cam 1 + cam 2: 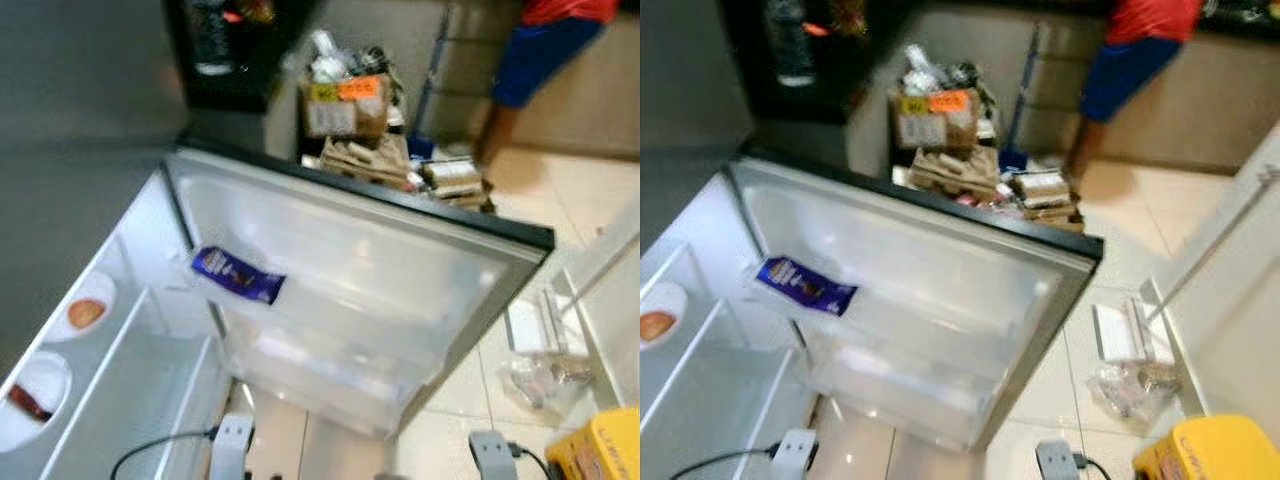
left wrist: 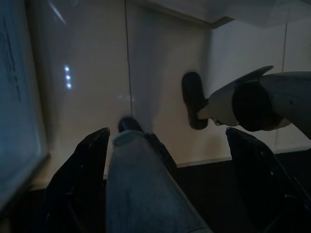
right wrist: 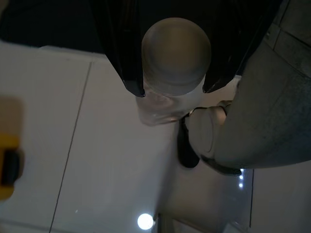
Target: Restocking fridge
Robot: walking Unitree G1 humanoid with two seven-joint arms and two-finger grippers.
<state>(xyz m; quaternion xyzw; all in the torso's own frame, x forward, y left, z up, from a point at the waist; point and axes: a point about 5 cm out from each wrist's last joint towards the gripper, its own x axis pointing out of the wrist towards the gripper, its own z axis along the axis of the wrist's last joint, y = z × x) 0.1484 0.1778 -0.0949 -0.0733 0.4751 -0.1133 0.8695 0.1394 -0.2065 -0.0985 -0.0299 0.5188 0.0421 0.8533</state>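
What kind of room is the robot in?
Most likely a kitchen at home. A fridge door stands wide open with a blue packet on its shelf, food sits in bowls inside, and a cardboard box stuffed with rubbish stands on the tiled floor.

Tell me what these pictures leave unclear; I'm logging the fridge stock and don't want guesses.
Blue packet on the door shelf: print blurred, eye views.
Yellow box: cut off by the picture corner.
Pale container in the right gripper: dim wrist view, seen end-on; kind unclear.
Dark item in a round holder: too small, blurred.
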